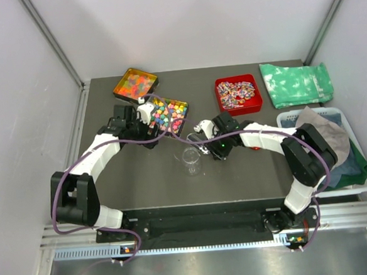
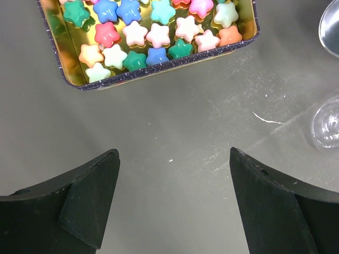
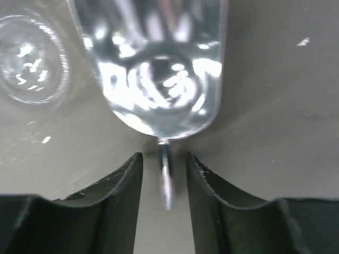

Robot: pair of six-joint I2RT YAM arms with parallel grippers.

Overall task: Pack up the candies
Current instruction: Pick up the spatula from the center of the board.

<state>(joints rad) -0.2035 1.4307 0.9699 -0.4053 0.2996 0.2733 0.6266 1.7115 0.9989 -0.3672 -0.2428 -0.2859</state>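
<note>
3 trays (image 1: 241,110), all w/ candies (image 2: 135,34), 1 cup (image 1: 191,160)

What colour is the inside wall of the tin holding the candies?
Shiny gold; the tin with the candies shows best in the left wrist view.

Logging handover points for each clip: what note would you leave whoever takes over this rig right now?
Left gripper: jaws wide open, empty, over the table just short of the tin.
Right gripper: jaws either side of the metal scoop handle, not yet clamped.
Star-shaped candies lie in the tin; the clear cup looks empty.
Nothing packed yet. To do, probably: grip scoop, move candies to cup.
</note>
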